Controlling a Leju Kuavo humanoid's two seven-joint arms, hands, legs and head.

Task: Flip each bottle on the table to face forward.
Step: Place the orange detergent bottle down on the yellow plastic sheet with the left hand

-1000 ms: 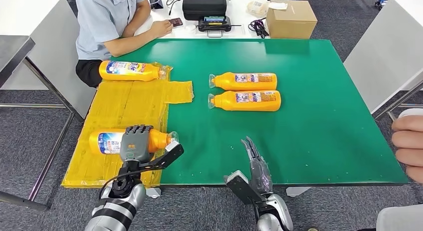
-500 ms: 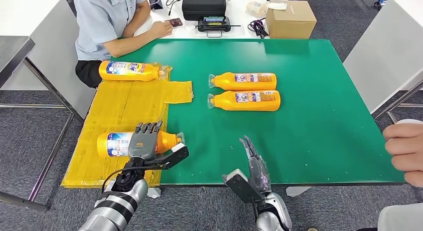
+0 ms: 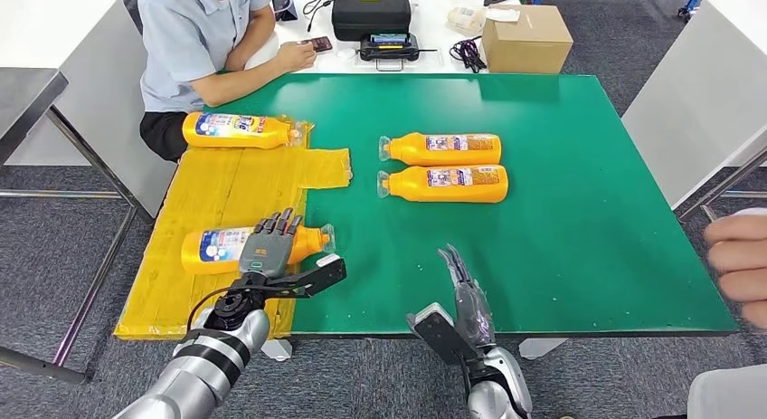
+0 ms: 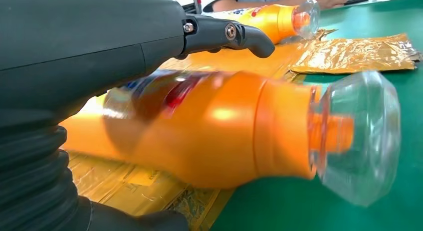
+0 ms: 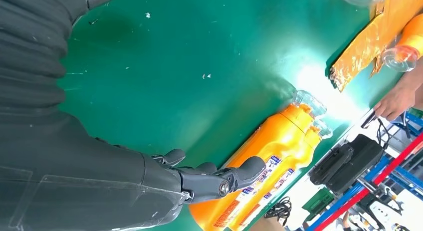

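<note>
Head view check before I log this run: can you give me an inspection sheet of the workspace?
Surface: green table, with a yellow sheet over its left side.
Job's things: four orange bottles lying down: near bottle and far bottle on the sheet, a touching pair mid-table.
Clutter: nothing seen on the green table.
Hands: left hand rests over the near bottle; right hand open at the front edge, holding nothing.
Cables: black cables on the white table behind.
Surroundings: seated person, black case, cardboard box; another person's hand at right.
</note>
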